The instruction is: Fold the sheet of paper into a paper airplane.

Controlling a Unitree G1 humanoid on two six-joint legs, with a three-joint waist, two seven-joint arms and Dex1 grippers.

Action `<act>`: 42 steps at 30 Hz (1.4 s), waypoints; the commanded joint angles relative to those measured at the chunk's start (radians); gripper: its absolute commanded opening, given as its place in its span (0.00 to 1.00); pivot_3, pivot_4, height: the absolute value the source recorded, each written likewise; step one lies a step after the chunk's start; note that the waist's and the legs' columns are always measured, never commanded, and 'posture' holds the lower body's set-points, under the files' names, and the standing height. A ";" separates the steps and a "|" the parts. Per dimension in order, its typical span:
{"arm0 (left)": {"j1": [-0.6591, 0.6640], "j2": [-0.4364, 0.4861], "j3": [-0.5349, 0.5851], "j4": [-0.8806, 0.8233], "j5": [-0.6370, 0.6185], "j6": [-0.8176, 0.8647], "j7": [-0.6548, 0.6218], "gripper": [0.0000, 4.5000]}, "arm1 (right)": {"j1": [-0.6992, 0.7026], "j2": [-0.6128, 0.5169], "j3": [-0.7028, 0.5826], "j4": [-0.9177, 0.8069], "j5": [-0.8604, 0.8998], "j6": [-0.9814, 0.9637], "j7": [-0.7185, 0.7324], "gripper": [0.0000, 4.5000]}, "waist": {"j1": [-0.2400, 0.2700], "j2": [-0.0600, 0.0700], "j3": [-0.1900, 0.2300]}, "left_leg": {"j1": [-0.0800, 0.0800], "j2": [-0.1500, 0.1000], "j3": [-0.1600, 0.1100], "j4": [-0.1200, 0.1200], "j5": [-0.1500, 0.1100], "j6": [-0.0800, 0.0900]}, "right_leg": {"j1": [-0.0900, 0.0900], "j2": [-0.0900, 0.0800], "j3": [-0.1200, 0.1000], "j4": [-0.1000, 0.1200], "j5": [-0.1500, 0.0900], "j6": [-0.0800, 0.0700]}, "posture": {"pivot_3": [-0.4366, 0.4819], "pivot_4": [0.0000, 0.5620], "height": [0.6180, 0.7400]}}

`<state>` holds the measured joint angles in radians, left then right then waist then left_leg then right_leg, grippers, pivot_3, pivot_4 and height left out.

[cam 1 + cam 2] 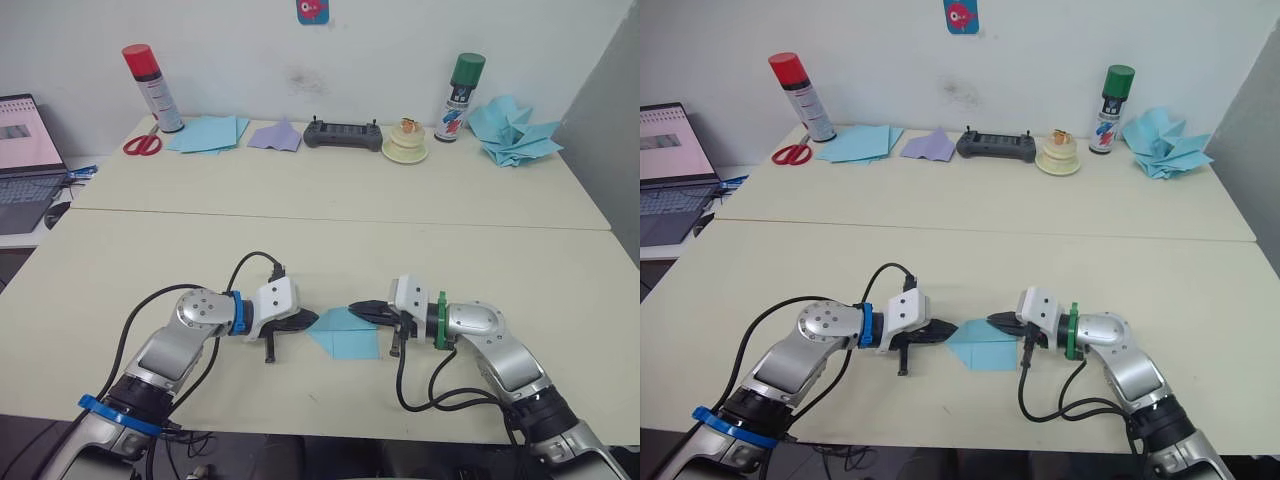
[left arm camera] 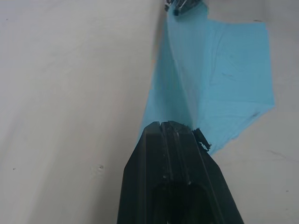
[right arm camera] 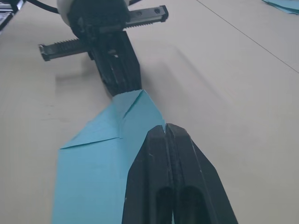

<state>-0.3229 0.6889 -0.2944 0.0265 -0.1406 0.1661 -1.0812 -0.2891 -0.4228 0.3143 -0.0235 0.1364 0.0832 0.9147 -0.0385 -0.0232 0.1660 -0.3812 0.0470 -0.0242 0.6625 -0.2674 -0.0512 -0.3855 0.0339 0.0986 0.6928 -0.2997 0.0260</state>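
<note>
Now sheet of paper pinched between both grippers' closed fingers.

The sheet of paper lies on the near table, near its front edge, between the two grippers. The left gripper meets its left point; the right gripper meets its far right part. Along the far table's back edge, from left to right, stand a spray can, scissors, a flat pile of sheets, a folded paper piece, a controller, a small dish, a second spray can and a heap of paper shapes. A laptop sits left of both tables.
</note>
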 commanded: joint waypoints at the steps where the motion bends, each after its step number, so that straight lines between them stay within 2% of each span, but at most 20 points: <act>1: 0.028 0.049 -0.002 0.085 0.060 0.019 -0.007 0.00 | -0.019 0.005 -0.009 0.025 -0.030 -0.025 -0.026 0.01 | -0.003 0.000 0.000 | 0.000 0.000 0.000 0.000 0.000 0.000 | 0.000 0.000 0.000 0.000 0.000 0.000 | 0.48 0.27 1.00; 6: 0.020 0.050 0.002 0.098 0.065 0.012 0.001 0.00 | -0.032 0.011 0.010 0.066 -0.078 -0.035 -0.034 0.01 | -0.007 0.000 0.000 | 0.000 0.000 0.000 0.000 0.000 0.000 | 0.000 0.000 0.000 0.000 0.000 0.000 | 0.48 0.27 1.00; 9: -0.001 0.024 0.049 0.100 0.027 -0.010 0.025 0.00 | -0.048 0.019 0.024 0.107 -0.109 -0.039 -0.055 0.01 | -0.011 0.000 0.000 | 0.000 0.000 0.000 0.000 0.000 0.000 | 0.000 0.000 0.000 0.000 0.000 0.000 | 0.48 0.27 1.00; 15: -0.031 0.017 0.113 0.009 -0.049 0.029 0.002 0.00 | -0.061 0.035 0.023 0.135 -0.122 -0.049 -0.054 0.01 | -0.015 0.000 0.001 | -0.002 0.000 0.000 0.000 0.000 0.000 | -0.002 0.000 0.000 0.000 0.000 0.000 | 0.48 0.27 1.00; 20: -0.003 -0.025 0.087 -0.108 -0.099 0.119 -0.011 0.00 | -0.062 0.034 0.021 0.138 -0.120 -0.055 -0.046 0.01 | -0.015 -0.001 0.001 | -0.004 0.000 0.000 0.000 0.000 0.000 | -0.002 0.000 0.000 -0.001 0.000 0.000 | 0.48 0.27 1.00; 30: 0.036 -0.058 -0.015 -0.016 0.042 0.092 0.042 0.00 | -0.042 0.031 0.007 0.082 -0.076 -0.013 -0.025 0.01 | -0.015 -0.001 0.001 | -0.003 0.000 0.000 -0.001 0.000 0.000 | -0.002 0.000 0.000 -0.002 0.000 0.000 | 0.48 0.27 1.00; 33: 0.025 -0.069 -0.022 0.019 0.059 0.083 0.052 0.00 | -0.028 0.033 -0.012 0.026 -0.012 0.033 0.006 0.13 | -0.013 -0.001 0.001 | -0.003 0.000 0.000 -0.001 0.000 0.000 | -0.001 -0.001 0.000 -0.002 0.000 0.000 | 0.48 0.27 1.00; 38: 0.044 -0.067 -0.029 -0.001 0.043 0.100 0.034 0.00 | -0.029 0.056 -0.088 -0.106 0.149 0.108 0.025 0.52 | -0.013 -0.001 0.001 | -0.003 0.000 0.000 -0.001 0.000 0.000 | -0.001 -0.001 0.000 -0.002 0.000 0.000 | 0.48 0.27 1.00; 42: 0.062 -0.057 -0.033 -0.012 0.051 0.088 0.030 0.00 | -0.025 0.045 -0.046 -0.148 0.155 0.139 0.055 0.52 | -0.013 -0.001 0.001 | -0.003 0.000 -0.001 -0.001 0.000 0.000 | -0.001 -0.001 -0.001 -0.002 0.000 0.000 | 0.48 0.27 1.00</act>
<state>-0.2983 0.6179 -0.2878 -0.0158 -0.1349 0.2312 -1.0456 -0.3094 -0.3761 0.2579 -0.1413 0.2740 0.2127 0.9539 -0.0513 -0.0237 0.1670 -0.3839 0.0468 -0.0251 0.6614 -0.2674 -0.0513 -0.3865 0.0333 0.0980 0.6901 -0.2998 0.0260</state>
